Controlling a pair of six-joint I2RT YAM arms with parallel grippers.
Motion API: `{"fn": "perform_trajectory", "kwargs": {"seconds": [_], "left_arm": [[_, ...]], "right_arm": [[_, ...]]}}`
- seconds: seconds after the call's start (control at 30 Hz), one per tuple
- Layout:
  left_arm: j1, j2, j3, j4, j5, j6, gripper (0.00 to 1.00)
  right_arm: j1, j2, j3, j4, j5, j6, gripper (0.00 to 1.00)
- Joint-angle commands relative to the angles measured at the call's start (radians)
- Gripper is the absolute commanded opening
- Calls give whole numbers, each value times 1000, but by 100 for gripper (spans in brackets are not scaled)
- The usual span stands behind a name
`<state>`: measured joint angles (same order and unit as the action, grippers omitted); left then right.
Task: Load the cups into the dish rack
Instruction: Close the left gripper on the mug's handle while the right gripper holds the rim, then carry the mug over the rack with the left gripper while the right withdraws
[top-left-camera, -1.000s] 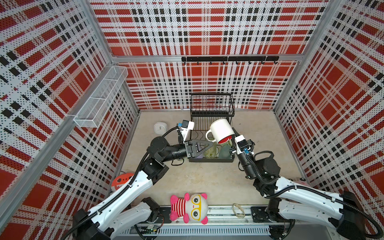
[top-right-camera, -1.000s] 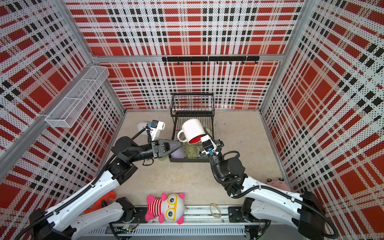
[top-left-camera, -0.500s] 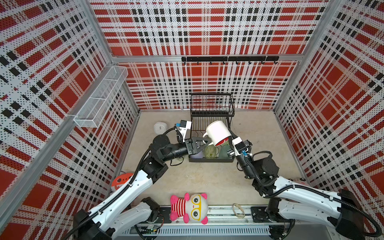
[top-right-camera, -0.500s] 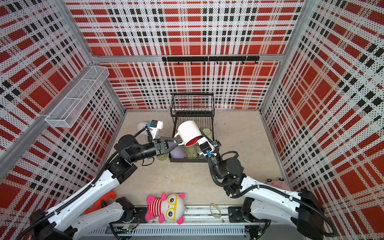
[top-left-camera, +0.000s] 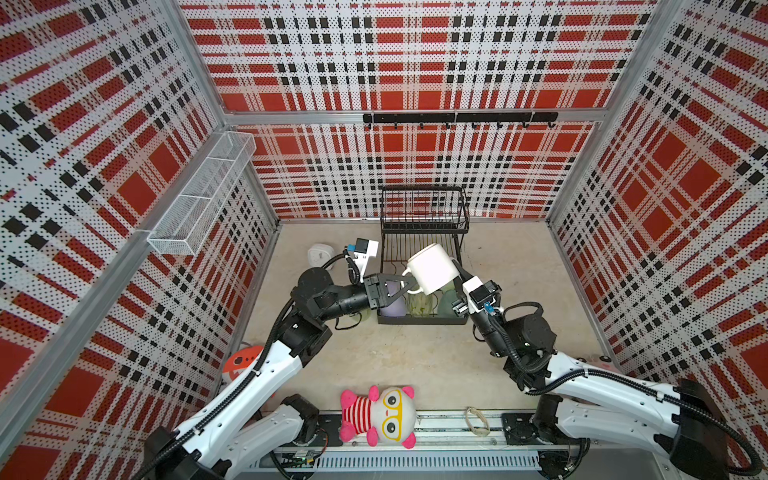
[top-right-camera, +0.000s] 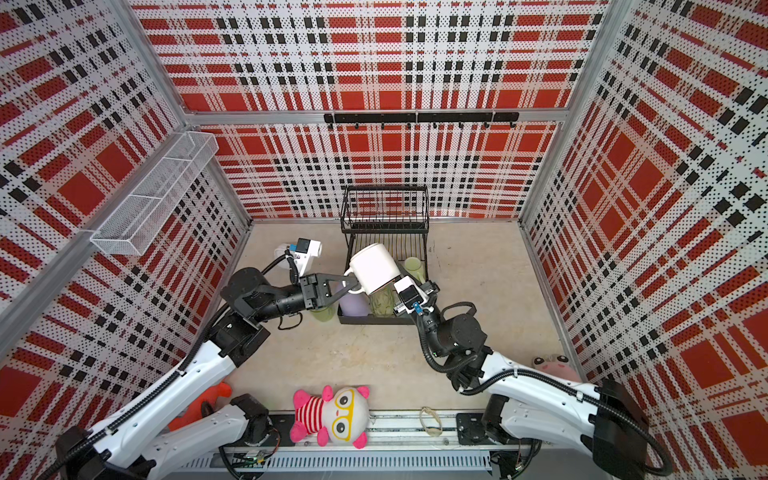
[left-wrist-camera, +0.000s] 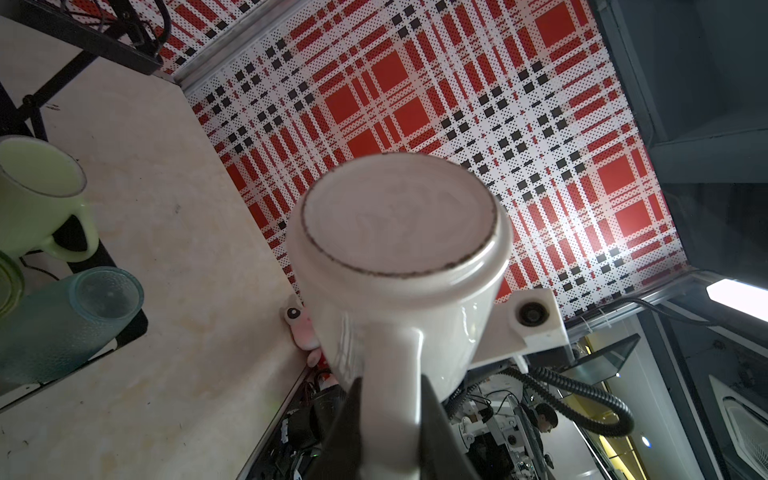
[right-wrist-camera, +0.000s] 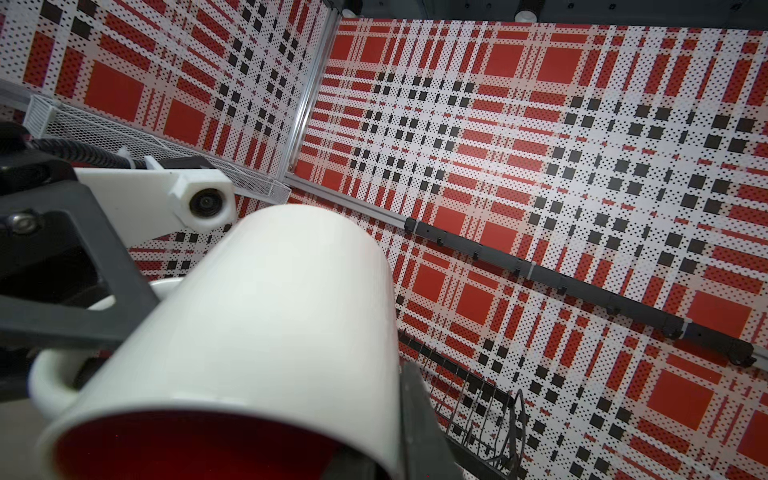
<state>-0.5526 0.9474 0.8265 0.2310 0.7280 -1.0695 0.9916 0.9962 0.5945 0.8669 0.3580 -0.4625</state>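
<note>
The white mug (top-left-camera: 432, 268) (top-right-camera: 376, 268) hangs tilted above the dish rack (top-left-camera: 424, 226) (top-right-camera: 384, 226), its base up and its red inside facing down. My left gripper (top-left-camera: 409, 283) (left-wrist-camera: 390, 386) is shut on its handle. My right gripper (top-left-camera: 456, 272) (right-wrist-camera: 399, 415) is shut on its rim, with one finger outside the wall. On the rack's lower tier stand a lavender tumbler (top-left-camera: 392, 308), a green ribbed tumbler (top-left-camera: 419, 305), a teal cup (left-wrist-camera: 70, 320) and a pale green mug (top-right-camera: 413, 266) (left-wrist-camera: 37, 195). Another green tumbler (top-right-camera: 322, 314) stands on the table left of the rack, partly under my left arm.
A white clock (top-left-camera: 321, 255) sits at the back left. At the front edge lie a pink striped plush (top-left-camera: 378, 415), an orange toy (top-left-camera: 241, 365) and a rubber band (top-left-camera: 476, 420). A pink plush (top-right-camera: 552, 365) lies by the right wall. On the walls hang a mesh shelf (top-left-camera: 203, 195) and a hook rail (top-left-camera: 457, 118).
My right gripper has brought the mug's handle left to my left gripper, which has closed on it. The right gripper has turned the mug a little, its red inside still facing down.
</note>
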Motion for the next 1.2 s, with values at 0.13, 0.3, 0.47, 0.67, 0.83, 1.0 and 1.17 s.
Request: {"fn": "perform_trajectory", "kwargs": {"seconds": [0.13,0.3,0.47,0.67,0.83,1.0,1.17], "left_arm": [[38,-44,-3,68,-13,98,0],[107,-46,13,-9,-112,120,0],[174,-12,21,66,-92,71,0],[190,39,71,50,-95,121,0],[203,31,101,-129,-269,337,0],[192,14,36,-62,-416,602,0],[204,100,24,-52,-524,845,0]], "right_arm": [[-16,-10,5,22,-47,52,0],[-35,40,10,-9,-94,62,21],[-38,91,4,-35,-81,41,47],[-40,78,-23,-82,-74,26,59],[-43,-10,-54,-118,-44,33,97],[-56,-86,-69,-192,-46,81,100],[-64,-166,-80,-254,-22,158,100]]}}
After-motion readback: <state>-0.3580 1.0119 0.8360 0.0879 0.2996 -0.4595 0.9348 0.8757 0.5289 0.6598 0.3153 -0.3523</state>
